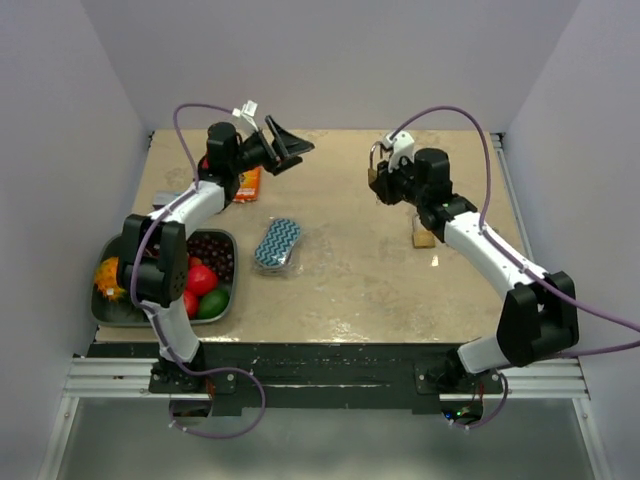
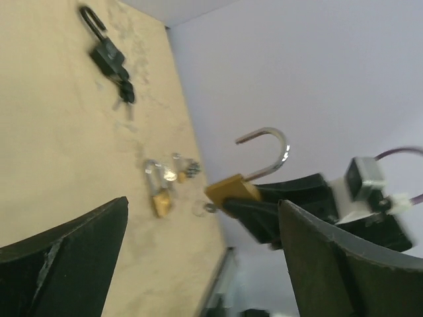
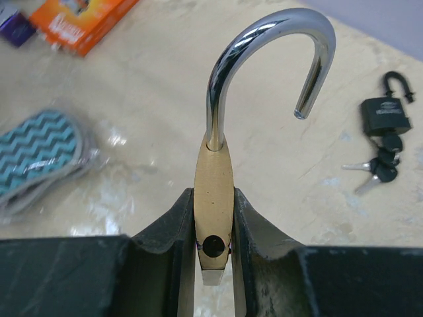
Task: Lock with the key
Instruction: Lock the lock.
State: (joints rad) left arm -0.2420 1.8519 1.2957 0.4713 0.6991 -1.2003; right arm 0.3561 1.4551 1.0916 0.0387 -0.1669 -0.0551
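right fingers [image 3: 165, 244] clamp brass padlock [image 3: 213, 191] between them | shackle [image 3: 264, 39] above tips swung open | left fingers [image 2: 66, 264] spread, empty | locking not yet done

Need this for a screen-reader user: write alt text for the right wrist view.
The right pincer clamps a brass padlock, its chrome shackle open. On the table behind lie a black padlock with keys at right, a teal zigzag pouch and an orange box at left.

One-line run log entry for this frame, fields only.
right end effector: shut on brass padlock | shackle: open | left end effector: open, empty | black padlock, keys: on table
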